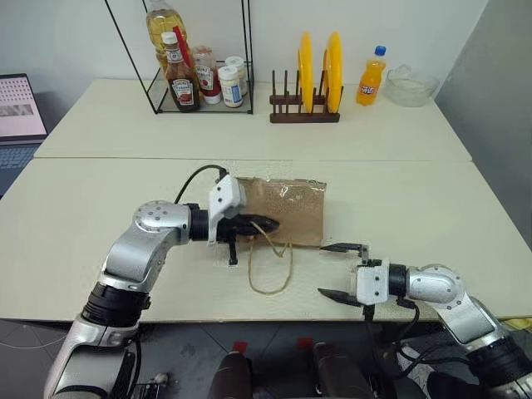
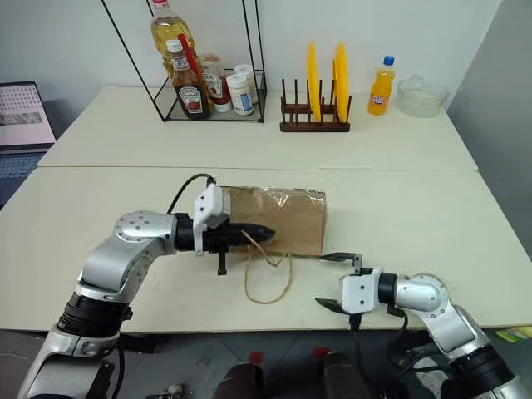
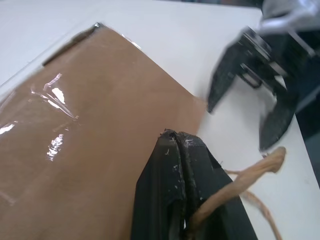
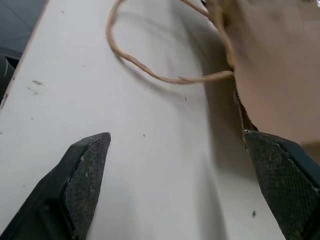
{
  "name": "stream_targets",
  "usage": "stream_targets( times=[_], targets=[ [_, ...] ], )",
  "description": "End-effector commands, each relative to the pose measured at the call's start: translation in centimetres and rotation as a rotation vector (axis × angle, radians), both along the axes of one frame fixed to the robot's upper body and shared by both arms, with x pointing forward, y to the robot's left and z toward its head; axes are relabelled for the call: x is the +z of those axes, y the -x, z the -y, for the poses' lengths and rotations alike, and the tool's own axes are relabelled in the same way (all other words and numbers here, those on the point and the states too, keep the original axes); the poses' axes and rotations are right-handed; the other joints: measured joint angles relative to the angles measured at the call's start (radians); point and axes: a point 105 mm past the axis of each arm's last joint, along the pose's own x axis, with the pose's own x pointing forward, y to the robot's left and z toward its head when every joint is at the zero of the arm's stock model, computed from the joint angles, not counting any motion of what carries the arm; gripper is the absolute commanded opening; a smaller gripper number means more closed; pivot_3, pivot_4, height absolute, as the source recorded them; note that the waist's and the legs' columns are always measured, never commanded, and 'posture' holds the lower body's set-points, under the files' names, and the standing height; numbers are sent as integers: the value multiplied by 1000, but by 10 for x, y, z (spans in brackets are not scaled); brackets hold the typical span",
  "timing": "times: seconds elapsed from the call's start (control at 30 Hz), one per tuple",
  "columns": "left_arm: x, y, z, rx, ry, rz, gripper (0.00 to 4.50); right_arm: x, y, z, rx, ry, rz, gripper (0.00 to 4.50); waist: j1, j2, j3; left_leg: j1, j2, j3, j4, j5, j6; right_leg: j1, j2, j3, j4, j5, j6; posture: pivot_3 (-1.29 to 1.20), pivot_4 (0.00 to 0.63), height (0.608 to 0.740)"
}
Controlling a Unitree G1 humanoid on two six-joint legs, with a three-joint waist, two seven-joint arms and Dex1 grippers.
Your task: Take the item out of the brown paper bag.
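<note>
The brown paper bag (image 1: 287,212) lay flat near the table's (image 1: 432,208) front edge, its item unseen. The left claw (image 3: 177,150) was clamped on a string handle (image 3: 235,187); the right claw (image 1: 342,270) stood wide, empty. A thin string might slip or tear when pulled.

Ketchup bottle (image 1: 181,81) in wire rack (image 1: 199,58); yellow plates (image 1: 320,62); orange soda bottle (image 1: 371,77); laptop (image 1: 18,108).

I stand in a mock kitchen test room: pale worktop (image 1: 416,191), condiment rack (image 1: 199,75), plate rack (image 1: 304,106), laptop (image 1: 18,112).

Bare table (image 1: 432,208) right of brown paper bag (image 1: 291,208).
</note>
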Motion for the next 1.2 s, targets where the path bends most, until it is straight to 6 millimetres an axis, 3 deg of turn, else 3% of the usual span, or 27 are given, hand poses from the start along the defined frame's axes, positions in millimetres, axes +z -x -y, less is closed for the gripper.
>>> stream_targets(
  times=[0.03, 0.2, 0.3, 0.57, 0.67, 0.77, 1.1, 1.13, 1.2],
  targets=[
    [22, -5, 1, 59, 74, 8, 29, -11, 12, -10, 149, 54, 125, 4500, 0, 0, 0, 0, 0, 0, 0, 0, 0, 0, 0, 0, 0, 0, 0, 0, 150, 740],
    [28, -6, -1, 89, 96, -12, 29, -4, 3, -29, 280, 42, 356, 4500, -5, 0, 0, 2, 0, 0, 0, 0, -1, 0, 0, 1, 3, 0, 0, 0, 150, 740],
    [33, -9, -1, 100, 105, -10, 29, -13, -1, -38, 344, 84, 433, 4500, -5, 0, 0, 3, 0, 0, 0, 2, -3, 0, 0, 1, 6, 0, 0, 0, 150, 740],
    [37, -8, 0, 99, 102, -6, 29, -30, -41, -54, 291, 191, 553, 4500, -23, -4, -2, 9, 0, 0, -1, 5, -8, 1, 1, 3, 13, -1, -2, 0, 150, 740],
    [39, -8, 1, 101, 106, -6, 29, -27, -48, -61, 274, 165, 571, 4500, -27, -4, -3, 22, 0, 0, -2, 5, -7, 14, 1, 3, 12, -2, -3, 0, 150, 740],
    [35, -8, 0, 107, 87, 1, 0, -25, -47, -64, 286, 144, 572, 3913, -27, -4, -3, 30, 0, 0, -3, 5, -7, 23, 1, 3, 10, -3, -5, 0, 150, 740],
    [38, -11, -2, 128, 89, 2, 0, -25, -44, -65, 254, 122, 529, 250, -27, -5, -3, 31, 0, -1, -4, 4, -7, 24, 1, 2, 9, -4, -6, 0, 150, 740],
    [39, -10, -2, 127, 89, 3, 0, -25, -43, -65, 253, 123, 527, 38, -27, -5, -3, 31, 0, -1, -4, 4, -7, 24, 1, 2, 9, -4, -6, 0, 150, 740],
    [43, -13, -3, 135, 92, 8, 0, -27, -39, -66, 266, 134, 510, 38, -27, -5, -3, 31, 0, -1, -4, 4, -7, 24, 1, 2, 9, -4, -6, 0, 150, 740]
  ],
)
